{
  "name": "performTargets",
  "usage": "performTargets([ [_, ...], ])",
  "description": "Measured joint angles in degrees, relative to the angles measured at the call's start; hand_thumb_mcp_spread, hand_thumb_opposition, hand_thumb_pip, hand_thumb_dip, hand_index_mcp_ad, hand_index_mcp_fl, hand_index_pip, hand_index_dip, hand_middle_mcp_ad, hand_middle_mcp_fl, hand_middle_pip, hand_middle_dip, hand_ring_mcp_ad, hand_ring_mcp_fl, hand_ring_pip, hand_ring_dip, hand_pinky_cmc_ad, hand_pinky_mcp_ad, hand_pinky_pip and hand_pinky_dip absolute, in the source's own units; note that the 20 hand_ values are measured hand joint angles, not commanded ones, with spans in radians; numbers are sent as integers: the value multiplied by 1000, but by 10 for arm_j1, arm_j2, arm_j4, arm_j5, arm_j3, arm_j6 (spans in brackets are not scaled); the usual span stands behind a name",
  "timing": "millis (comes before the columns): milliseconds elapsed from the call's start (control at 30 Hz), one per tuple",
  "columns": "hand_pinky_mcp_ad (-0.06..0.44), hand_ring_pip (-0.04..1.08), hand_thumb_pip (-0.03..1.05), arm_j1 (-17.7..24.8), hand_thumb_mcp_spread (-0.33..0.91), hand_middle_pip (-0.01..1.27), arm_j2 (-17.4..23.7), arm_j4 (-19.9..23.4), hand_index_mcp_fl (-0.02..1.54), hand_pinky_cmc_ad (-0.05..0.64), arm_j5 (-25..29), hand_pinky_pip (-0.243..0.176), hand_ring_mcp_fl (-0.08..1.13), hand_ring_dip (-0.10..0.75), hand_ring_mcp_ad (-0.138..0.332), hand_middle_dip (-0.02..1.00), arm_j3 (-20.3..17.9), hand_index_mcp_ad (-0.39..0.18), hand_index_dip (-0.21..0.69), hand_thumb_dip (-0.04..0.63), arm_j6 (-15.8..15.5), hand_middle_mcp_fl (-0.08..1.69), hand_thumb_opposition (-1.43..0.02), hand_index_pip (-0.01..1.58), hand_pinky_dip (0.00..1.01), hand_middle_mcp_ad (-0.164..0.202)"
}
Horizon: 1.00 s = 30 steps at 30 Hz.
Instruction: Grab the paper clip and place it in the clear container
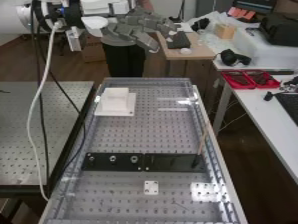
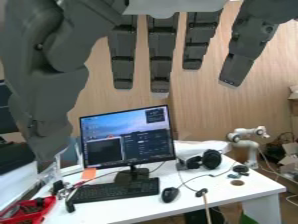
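Note:
High up at the far end of the bench, the hand [image 1: 141, 29] hangs in the air, well above the perforated bench top [image 1: 133, 192] and apart from everything on it. Its dark grey fingers reach toward the right, extended and holding nothing. In the wrist view the hand [image 2: 159, 50] has its fingers straight and spread, with the thumb off to one side and nothing between them.
On the bench stand a white block [image 1: 116, 99], a black strip [image 1: 174, 162] with several small round metal parts, a thin stick [image 1: 202, 142] and a small white plate [image 1: 151, 188]. A side desk holds red trays [image 1: 239, 80]; the wrist view has a monitor [image 2: 126, 137].

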Motion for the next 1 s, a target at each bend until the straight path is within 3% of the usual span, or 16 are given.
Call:
performTargets([
  [667, 340, 101, 368, -8, 340, 110, 2, -21, 428, 426, -34, -75, 33, 243, 126, 454, 6, -129, 49, 202, 7, 319, -771, 84, 506, 68],
  [800, 344, 103, 340, -7, 340, 110, -1, -48, 358, 429, -40, -75, 38, 243, 129, 442, 16, -129, 51, 180, 12, 152, -771, 80, 508, 70],
  [1000, 346, 101, 318, -6, 340, 110, 0, -54, 344, 429, -44, -75, 21, 211, 138, 354, 16, -129, 79, 161, 12, 124, -771, 86, 480, 72],
])
